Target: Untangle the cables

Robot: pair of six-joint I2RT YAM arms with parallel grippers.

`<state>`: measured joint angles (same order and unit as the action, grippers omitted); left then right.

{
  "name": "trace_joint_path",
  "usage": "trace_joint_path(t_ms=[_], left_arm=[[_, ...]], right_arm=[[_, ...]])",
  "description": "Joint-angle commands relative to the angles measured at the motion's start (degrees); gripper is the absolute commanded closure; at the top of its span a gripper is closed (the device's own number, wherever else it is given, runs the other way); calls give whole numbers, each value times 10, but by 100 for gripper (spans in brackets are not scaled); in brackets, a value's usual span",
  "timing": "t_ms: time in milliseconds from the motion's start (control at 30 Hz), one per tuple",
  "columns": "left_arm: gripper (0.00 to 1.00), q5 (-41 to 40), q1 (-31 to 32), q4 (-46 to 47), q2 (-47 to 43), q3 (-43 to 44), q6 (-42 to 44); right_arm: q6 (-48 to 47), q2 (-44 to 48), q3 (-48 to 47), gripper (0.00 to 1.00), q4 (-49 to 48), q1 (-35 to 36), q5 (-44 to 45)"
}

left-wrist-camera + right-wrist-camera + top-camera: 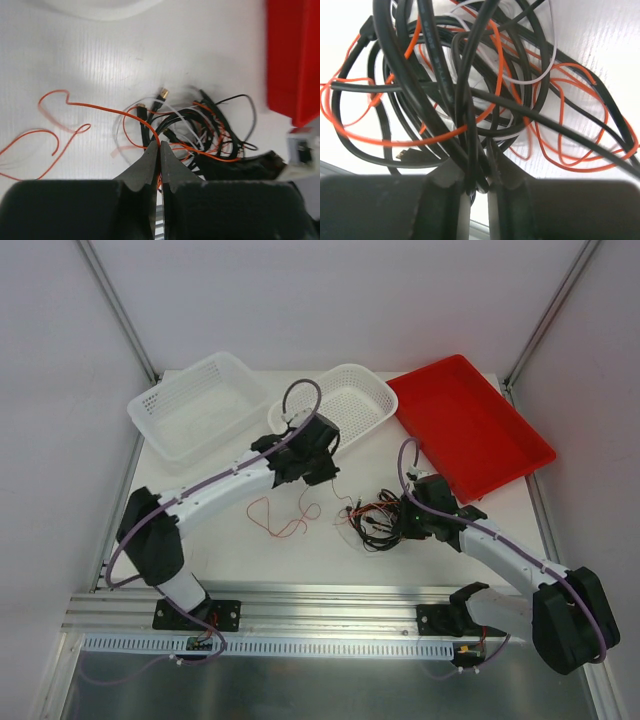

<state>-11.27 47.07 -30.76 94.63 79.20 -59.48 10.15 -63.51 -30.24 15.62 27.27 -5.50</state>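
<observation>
Grip comes first on both sides: my left gripper [160,148] is pressed together on a single red-orange strand [100,106], pinching it at the fingertips partway along its length, well clear of the knot; my right gripper [479,174] is nipped onto a few black strands [445,100] at the right side of the pile; I judge one claw anchors the bundle so the other can draw a wire free, and keeping them near each other makes for a short, controlled pull; the cables [378,520] lie as one loose snarl of black, orange and a little white on the table [300,560], right of centre, with the orange strand's free length looping away to the left; along the far edge stand a rectangular white basket [200,410], a rounder basket [365,400] and a red tray [470,425], presumably for sorted wires; the tabletop is white and matte; pale walls [330,300] and aluminium posts [115,305] close it in; a metal rail [330,610] carries the arm bases nearest me.
</observation>
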Motion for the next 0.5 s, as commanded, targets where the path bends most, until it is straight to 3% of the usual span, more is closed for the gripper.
trace_joint_path(t_ms=[0,167,367,467], left_arm=[[100,-29,-25,-3,-92,-4,62],[100,0,-64,-6,-172,-13,105],[100,89,-145,-16,-251,-47,139],[100,90,-167,-18,-287,-70,158]], right_arm=[[0,2,-3,97,6,1,14],[-2,9,-5,99,23,1,27],[-3,12,-9,99,36,0,38],[-3,15,-11,99,41,-1,41]])
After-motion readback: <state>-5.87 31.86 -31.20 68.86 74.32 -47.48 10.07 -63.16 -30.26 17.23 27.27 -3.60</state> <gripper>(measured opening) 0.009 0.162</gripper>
